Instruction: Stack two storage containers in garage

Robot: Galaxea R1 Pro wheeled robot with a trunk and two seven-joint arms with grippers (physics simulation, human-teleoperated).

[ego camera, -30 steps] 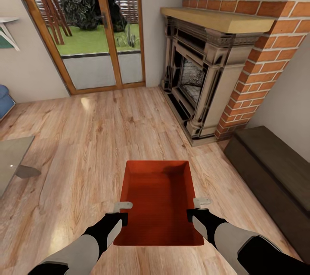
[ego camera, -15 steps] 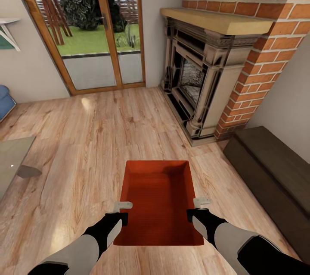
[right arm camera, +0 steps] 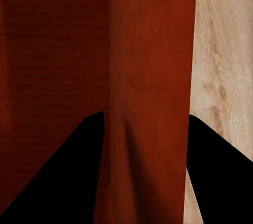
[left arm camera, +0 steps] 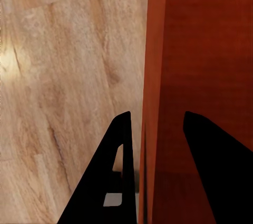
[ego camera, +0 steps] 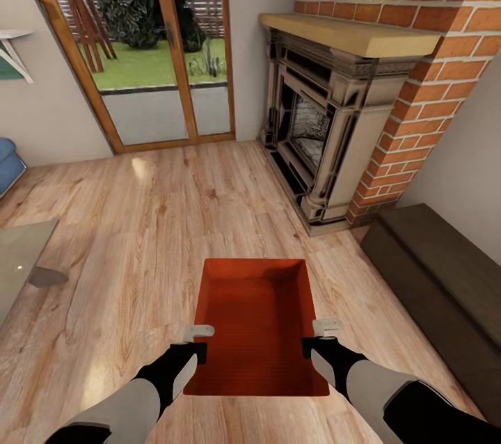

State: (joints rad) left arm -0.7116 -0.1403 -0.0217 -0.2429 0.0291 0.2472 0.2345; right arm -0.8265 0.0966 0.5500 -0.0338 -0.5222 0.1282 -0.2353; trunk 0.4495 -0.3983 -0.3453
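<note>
The lidless orange-red rectangular plastic bin [ego camera: 256, 322], long axis running away from the robot, is clamped by left gripper [ego camera: 200, 341] and right gripper [ego camera: 316, 337] on its side walls.

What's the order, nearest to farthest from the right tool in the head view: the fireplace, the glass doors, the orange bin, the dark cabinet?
1. Orange bin, gripped at its wall by the right tool.
2. Dark cabinet, to the right along the wall.
3. Fireplace, ahead, right.
4. Glass doors, far wall, ahead left.
</note>
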